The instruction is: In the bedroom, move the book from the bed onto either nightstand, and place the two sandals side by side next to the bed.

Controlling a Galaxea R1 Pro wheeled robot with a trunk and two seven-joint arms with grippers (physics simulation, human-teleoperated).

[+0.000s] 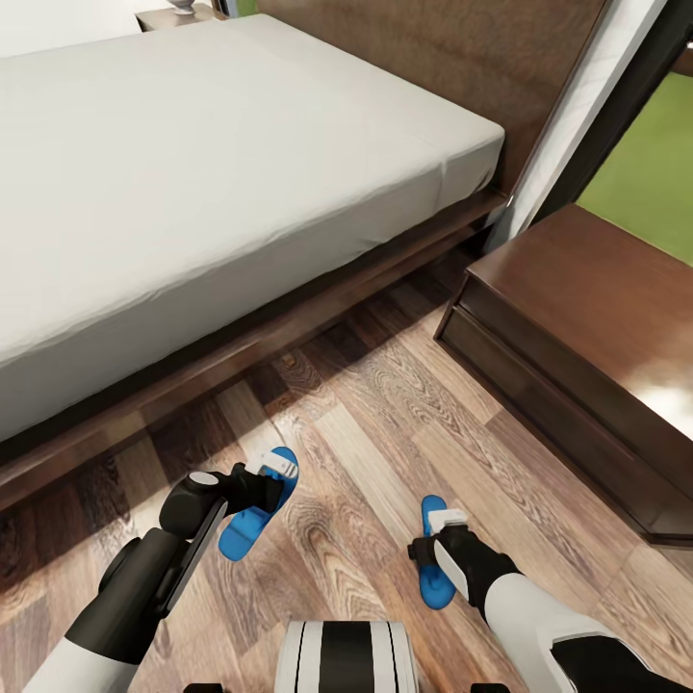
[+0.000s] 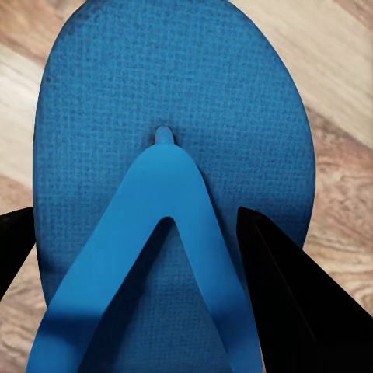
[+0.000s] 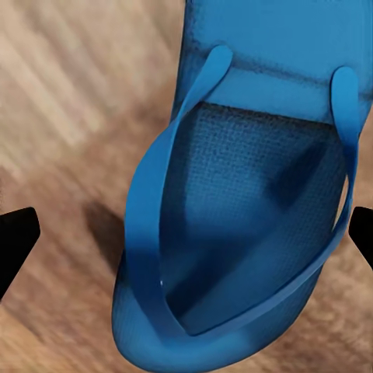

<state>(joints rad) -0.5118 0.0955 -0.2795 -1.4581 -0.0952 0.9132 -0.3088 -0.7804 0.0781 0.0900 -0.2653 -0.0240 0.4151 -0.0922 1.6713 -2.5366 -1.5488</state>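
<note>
Two bright blue sandals lie on the wood floor in front of the bed (image 1: 192,192). In the head view my left gripper (image 1: 277,470) hovers over the toe end of the left sandal (image 1: 252,515). Up close, this left gripper (image 2: 136,214) is open, its black fingers (image 2: 280,303) straddling the strap of the sandal (image 2: 171,101). My right gripper (image 1: 445,522) sits over the right sandal (image 1: 433,568). Seen from the wrist, the right gripper (image 3: 194,221) is open wide around that sandal (image 3: 249,202). The book is out of view.
A glossy dark reddish-brown nightstand (image 1: 577,337) stands at the right beside the headboard (image 1: 433,58). A second nightstand (image 1: 168,16) shows at the far side of the bed. Bare plank floor (image 1: 356,433) separates the two sandals. The window's dark frame (image 1: 616,106) rises behind.
</note>
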